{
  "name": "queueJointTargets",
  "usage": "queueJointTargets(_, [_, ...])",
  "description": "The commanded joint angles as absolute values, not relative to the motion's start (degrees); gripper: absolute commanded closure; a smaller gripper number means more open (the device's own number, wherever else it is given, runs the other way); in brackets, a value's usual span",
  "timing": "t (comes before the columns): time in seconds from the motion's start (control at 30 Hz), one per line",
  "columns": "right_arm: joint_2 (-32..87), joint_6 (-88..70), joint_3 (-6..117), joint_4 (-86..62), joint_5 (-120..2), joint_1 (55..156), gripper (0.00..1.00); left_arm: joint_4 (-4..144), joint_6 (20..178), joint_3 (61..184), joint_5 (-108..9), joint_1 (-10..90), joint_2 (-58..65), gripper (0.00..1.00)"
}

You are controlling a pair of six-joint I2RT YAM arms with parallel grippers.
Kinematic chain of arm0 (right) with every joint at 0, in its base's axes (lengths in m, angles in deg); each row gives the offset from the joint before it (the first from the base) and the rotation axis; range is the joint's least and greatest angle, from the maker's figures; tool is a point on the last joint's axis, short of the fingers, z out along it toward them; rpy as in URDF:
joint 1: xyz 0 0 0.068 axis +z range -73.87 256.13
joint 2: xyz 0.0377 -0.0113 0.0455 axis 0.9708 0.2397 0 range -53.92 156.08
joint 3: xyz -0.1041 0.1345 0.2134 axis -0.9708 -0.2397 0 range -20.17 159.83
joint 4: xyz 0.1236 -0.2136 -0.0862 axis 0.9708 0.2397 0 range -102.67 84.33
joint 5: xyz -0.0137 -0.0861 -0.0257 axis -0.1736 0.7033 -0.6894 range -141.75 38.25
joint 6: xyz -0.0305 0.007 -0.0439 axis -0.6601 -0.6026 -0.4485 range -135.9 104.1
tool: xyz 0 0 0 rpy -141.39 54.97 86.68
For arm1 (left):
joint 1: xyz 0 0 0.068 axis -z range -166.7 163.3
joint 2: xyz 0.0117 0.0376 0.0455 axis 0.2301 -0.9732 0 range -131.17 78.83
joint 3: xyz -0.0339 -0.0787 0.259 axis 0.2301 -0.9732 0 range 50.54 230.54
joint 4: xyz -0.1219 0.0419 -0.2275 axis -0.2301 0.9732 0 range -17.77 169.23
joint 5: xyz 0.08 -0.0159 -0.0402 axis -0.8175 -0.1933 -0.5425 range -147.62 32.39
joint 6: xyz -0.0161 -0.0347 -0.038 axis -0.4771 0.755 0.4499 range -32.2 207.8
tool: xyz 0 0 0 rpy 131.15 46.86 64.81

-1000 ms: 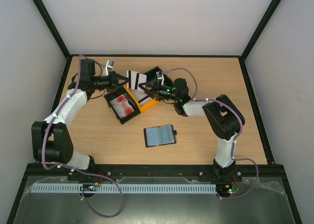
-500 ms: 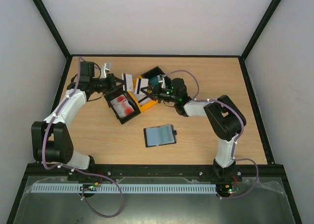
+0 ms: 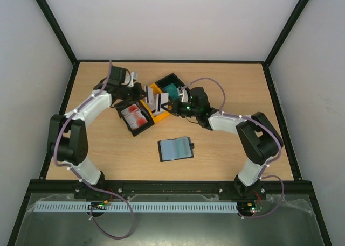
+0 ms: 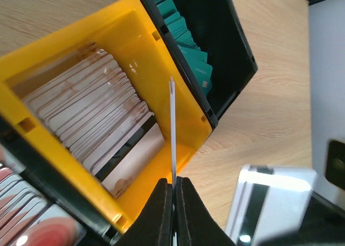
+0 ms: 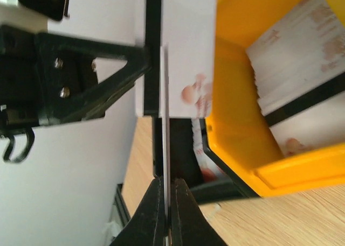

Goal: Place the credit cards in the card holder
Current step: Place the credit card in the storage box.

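Observation:
My left gripper point(image 3: 143, 91) is shut on a white credit card with a dark stripe point(image 3: 151, 93), seen edge-on in its wrist view point(image 4: 172, 127) above the yellow bin point(image 4: 135, 36). My right gripper point(image 3: 169, 103) is shut on a second striped card point(image 3: 161, 99), also edge-on to its own camera point(image 5: 166, 122). The two cards stand close together over the yellow bin point(image 3: 159, 114). The left gripper's card point(image 5: 186, 52) shows just beyond the right one. The black card holder point(image 3: 175, 148) lies open on the table nearer the front, apart from both grippers.
Three bins sit together: a black one with red-and-white cards point(image 3: 135, 117), the yellow one with white cards point(image 4: 86, 122), and a black one with teal cards point(image 3: 171, 88). Black frame rails point(image 3: 277, 106) run along the table's edges.
The right gripper has shut on a striped card. The left arm has swung right, bringing its card over the yellow bin beside the right gripper's card.

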State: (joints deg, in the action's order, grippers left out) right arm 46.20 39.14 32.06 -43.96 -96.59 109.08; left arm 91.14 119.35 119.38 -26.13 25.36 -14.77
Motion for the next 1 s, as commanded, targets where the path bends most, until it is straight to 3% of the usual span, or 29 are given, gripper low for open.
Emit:
queueJointTargets(0.0, [40.71,31.74,29.35,-35.47,-92.41,108.83,0.98,93.48,123.43,124.21,-35.99,28.67,-19.65,0.98])
queueJointTargets(0.43, [36.28,29.46,26.42,-30.86,-88.73,108.83,0.98,101.10,116.85,129.60,-37.94,34.53,-28.98,0.94])
queueJointTargets(0.6, [36.49,29.36,26.50,-30.92,-89.24,108.83,0.98,103.10,114.27,130.51,-39.83,35.25,-29.59,0.82])
queueJointTargets(0.77, [36.23,29.51,26.37,-32.03,-90.33,108.83,0.98,103.98,114.25,132.13,-42.00,35.37,-27.52,0.62])
queueJointTargets(0.97, [36.07,30.19,27.63,-35.66,-95.42,108.83,0.98,97.77,118.72,126.96,-43.27,35.45,-16.23,0.44])
